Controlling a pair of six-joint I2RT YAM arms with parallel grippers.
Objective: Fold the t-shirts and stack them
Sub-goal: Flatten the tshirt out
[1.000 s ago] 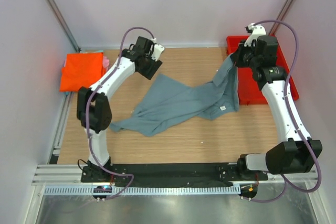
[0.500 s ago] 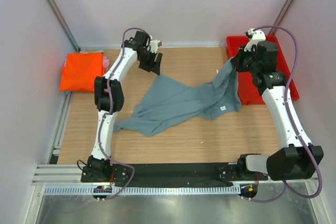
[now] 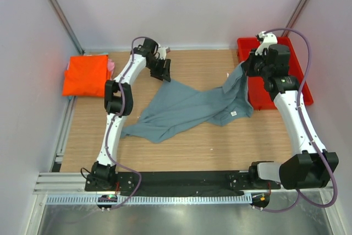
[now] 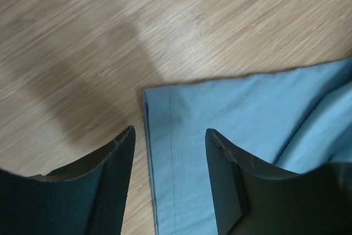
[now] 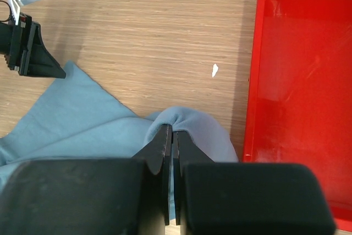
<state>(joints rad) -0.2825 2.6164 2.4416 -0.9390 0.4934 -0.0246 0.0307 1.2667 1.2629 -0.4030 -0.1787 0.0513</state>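
The dusty grey-blue t-shirt [image 3: 187, 108] lies crumpled across the middle of the table, its white neck label [image 3: 234, 113] facing up. My left gripper [image 3: 165, 75] is down at its far left corner. In the left wrist view the open gripper [image 4: 171, 132] straddles the stitched hem of the shirt [image 4: 247, 114]. My right gripper [image 3: 246, 70] is shut on a bunched fold of the shirt [image 5: 82, 119], lifted beside the red bin; the pinch shows at the gripper's tips [image 5: 171, 129]. The orange t-shirt [image 3: 85, 75] lies folded at the far left, a sliver of the pink one [image 3: 111, 65] beside it.
The red plastic bin [image 3: 261, 96] stands at the far right, its wall [image 5: 253, 81] just right of the held fold. Grey walls close in the table on three sides. A black rail runs along the near edge between the arm bases.
My left gripper has moved down and right onto the shirt's far corner, and its jaws have narrowed a little. The right gripper still holds the lifted fold in about the same place.
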